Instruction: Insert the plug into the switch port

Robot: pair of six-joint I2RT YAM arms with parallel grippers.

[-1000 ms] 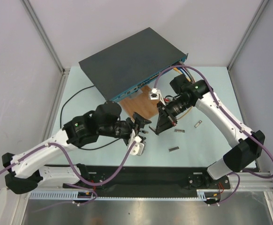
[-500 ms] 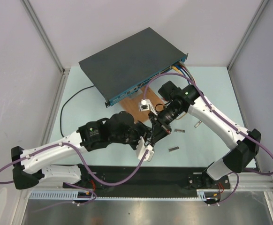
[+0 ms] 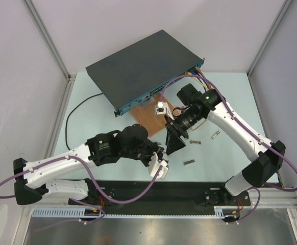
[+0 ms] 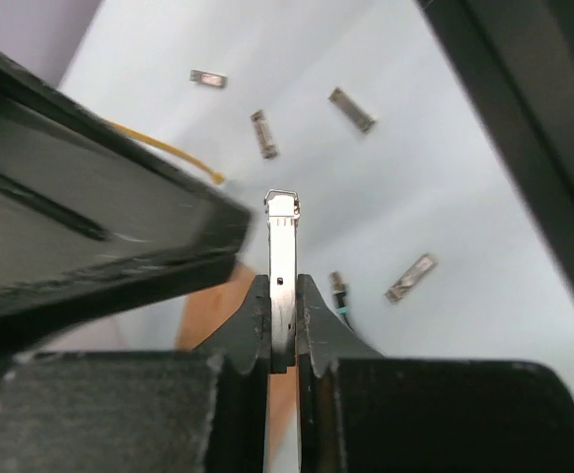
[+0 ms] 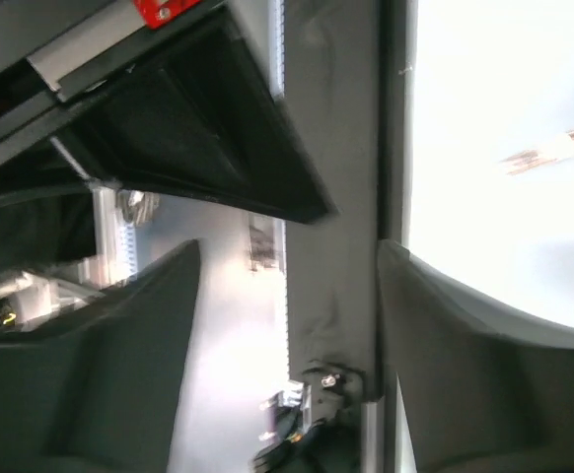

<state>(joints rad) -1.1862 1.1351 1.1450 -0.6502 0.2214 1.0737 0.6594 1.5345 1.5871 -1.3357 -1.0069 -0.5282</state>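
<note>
My left gripper [image 4: 282, 283] is shut on a small silver metal stick [image 4: 282, 241] that points up out of its jaws. The plug [image 4: 337, 286], a small pale tip on a thin dark cable, lies on the table just right of those fingers and is not held. In the top view my left gripper [image 3: 160, 150] meets my right gripper [image 3: 172, 139] in front of the switch [image 3: 138, 64]. The switch port row runs along its blue face [image 3: 156, 91]. My right gripper [image 5: 285, 251] stands open with nothing between its fingers.
Loose silver sticks [image 3: 195, 142] [image 3: 189, 162] [image 3: 215, 135] lie on the table to the right. A brown board [image 3: 149, 118] lies before the switch. Coloured cables [image 3: 195, 73] plug into its right end. A black cable [image 3: 71, 116] loops at the left.
My left arm came down a little and its jaws closed on the silver stick. My right gripper's jaws opened and let go.
</note>
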